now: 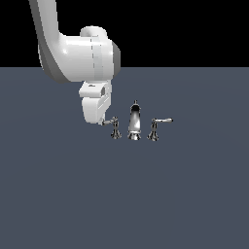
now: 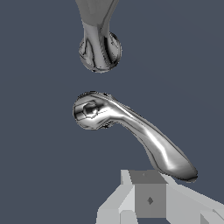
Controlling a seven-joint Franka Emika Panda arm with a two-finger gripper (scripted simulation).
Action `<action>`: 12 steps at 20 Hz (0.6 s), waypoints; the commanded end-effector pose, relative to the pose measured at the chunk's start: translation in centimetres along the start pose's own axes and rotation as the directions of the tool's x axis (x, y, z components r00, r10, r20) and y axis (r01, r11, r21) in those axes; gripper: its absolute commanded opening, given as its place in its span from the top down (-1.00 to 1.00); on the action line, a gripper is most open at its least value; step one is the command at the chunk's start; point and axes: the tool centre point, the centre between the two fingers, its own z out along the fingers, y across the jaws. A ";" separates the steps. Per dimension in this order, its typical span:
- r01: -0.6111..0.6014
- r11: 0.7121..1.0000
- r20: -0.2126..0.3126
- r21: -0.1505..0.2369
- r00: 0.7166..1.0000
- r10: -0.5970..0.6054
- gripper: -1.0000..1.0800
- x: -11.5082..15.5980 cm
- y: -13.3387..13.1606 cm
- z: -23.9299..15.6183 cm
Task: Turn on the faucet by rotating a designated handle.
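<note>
Your claw (image 1: pixel 103 121) hangs low over the gray tabletop (image 1: pixel 124 194), right by the tip of the designated handle (image 1: pixel 111 120). That handle is the shiny lever on the exterior view's left of the faucet (image 1: pixel 134 122). The tall spout (image 1: pixel 134 120) stands in the middle, and the twin lever (image 1: pixel 160 120) sits on the exterior view's right. Leave that one alone.

In the wrist view you see one finger (image 2: pixel 148 199) of the claw just next to the far end of the handle (image 2: pixel 144 135). I cannot tell how wide the claw is open, because only part of it shows. It does not seem to hold anything.

To do this step well, I think you should push on the tip of the lever, not near its post. Pushing far out makes turning easy. Go slow and move in a curve around the post, so the finger does not slip off the smooth metal. Stay low enough to touch the lever's side.

The handle lies flat. Its long side runs from the round post out toward your claw, away from the spout
</note>
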 end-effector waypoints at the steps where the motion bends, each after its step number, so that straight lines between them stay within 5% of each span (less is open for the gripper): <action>1: -0.001 1.000 -0.003 -0.006 1.000 0.001 1.00 0.4 1.0 0.0; 12: 0.002 1.000 -0.002 -0.006 1.000 -0.002 1.00 3.2 2.4 -0.1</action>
